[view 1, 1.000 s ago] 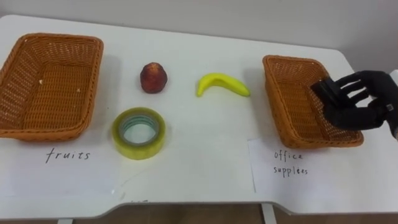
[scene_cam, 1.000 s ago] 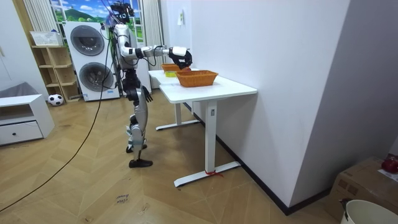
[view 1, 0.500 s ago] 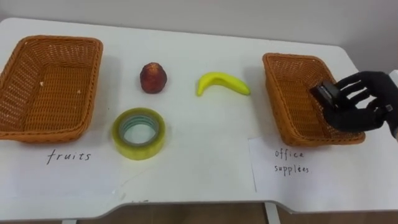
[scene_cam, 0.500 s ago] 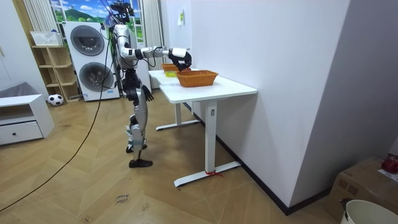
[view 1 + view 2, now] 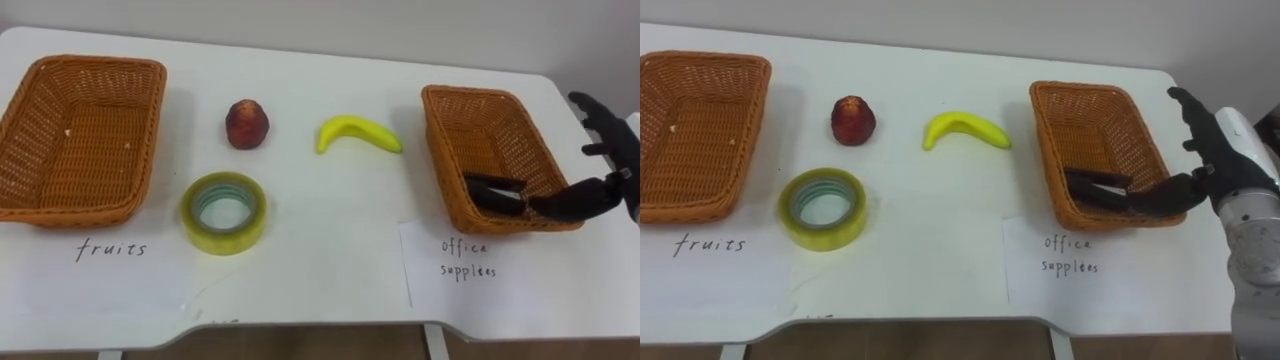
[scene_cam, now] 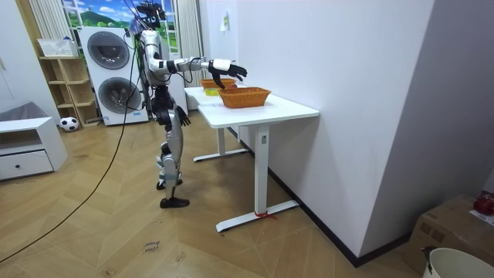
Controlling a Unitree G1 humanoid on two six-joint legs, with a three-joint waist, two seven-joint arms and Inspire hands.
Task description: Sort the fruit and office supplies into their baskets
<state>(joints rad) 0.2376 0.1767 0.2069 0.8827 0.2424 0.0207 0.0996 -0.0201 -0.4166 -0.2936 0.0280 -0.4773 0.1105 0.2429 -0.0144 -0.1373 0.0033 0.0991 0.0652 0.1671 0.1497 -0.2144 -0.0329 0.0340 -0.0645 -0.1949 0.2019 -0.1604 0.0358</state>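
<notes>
Wicker marks both ends of the white counter (image 5: 320,280): an empty fruit basket (image 5: 84,66) at the robot's left and the office-supplies basket (image 5: 436,140) at its right, each with a handwritten paper label (image 5: 468,262) in front. A black item (image 5: 492,190), perhaps a stapler, lies on the floor of the office-supplies basket near its front wall. The right hand (image 5: 590,195) hangs over that basket's outer rim with its fingers spread wide and nothing in its grasp, the thumb reaching towards the black item. That piece of the sorting looks done, and the release seems to be the step in hand. In the room view the robot stands at the counter's long edge with its right arm stretched out over the near basket, while the left hand (image 6: 182,117) hangs low by its hip. Three things lie unsorted between the baskets: a red fruit (image 5: 246,124), a banana (image 5: 358,134) near the office-supplies basket's left wall, and a roll of yellowish tape (image 5: 223,213) in front of the red fruit. The next move probably calls for lifting the right hand clear of the wicker wall before reaching for another piece. The tape sits well apart from its basket and close to the wrong one, so it needs a long carry across. The banana lies behind that line and should not block it.
</notes>
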